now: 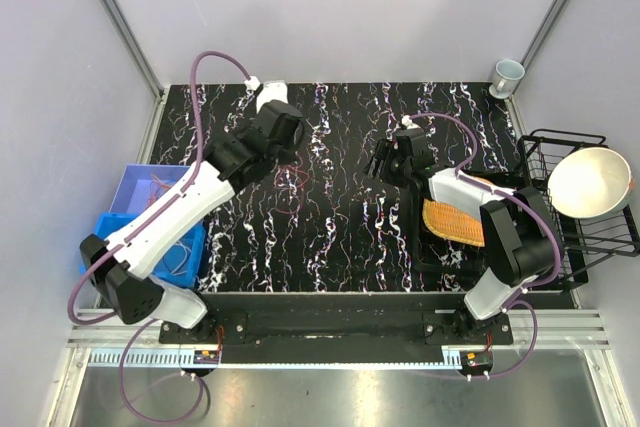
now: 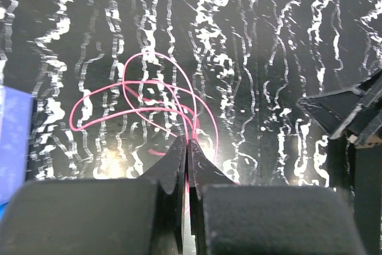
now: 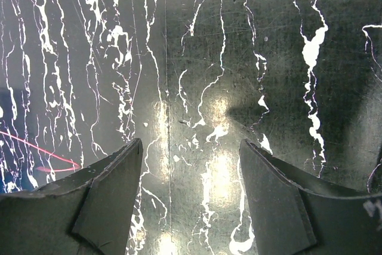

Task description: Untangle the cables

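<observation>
Left gripper [image 2: 187, 143], lower centre of the left wrist view: jaws together, clamped on the red cable [image 2: 156, 82]. Its loose loops hang in the air over the bench [image 2: 268, 58], up and left of the tips. In the top view this cable lies left of centre. Right gripper [image 3: 191, 147]: jaws apart, nothing between them; one red strand crosses the lower left of its view. Other cables [image 1: 160, 185] lie in the blue bin [image 1: 135, 175], far left.

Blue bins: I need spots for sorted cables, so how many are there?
2. Both sit beside the table's left edge: a paler bin farther from the arm bases, a brighter bin nearer, partly under the left arm.
</observation>
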`<state>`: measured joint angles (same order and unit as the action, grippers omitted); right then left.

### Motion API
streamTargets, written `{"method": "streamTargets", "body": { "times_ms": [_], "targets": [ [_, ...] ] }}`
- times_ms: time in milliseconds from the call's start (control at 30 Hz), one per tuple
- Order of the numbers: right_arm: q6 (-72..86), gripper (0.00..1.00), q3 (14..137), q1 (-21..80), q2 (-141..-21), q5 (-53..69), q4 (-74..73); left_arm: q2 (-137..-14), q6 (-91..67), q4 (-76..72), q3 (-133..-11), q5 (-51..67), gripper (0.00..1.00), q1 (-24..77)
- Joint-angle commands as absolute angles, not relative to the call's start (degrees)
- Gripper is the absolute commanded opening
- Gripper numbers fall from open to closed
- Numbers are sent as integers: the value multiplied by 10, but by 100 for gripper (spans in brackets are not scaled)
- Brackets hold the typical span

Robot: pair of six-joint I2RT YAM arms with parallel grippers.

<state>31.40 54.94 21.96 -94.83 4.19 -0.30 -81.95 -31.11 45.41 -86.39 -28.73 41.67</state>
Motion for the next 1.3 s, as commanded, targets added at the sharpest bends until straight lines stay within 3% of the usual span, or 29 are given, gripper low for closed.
{"method": "streamTargets", "body": {
  "times_ms": [0,400,1267],
  "targets": [
    [318,72,564,214,-948,51,7,-770,-285,488,-910,-339,0,409],
    [319,72,565,214,-952,54,7,-667,-209,565,-1002,-453,0,391],
    [317,71,564,210,-959,58,11,-513,-184,660,-979,-687,0,325]
  ]
}}
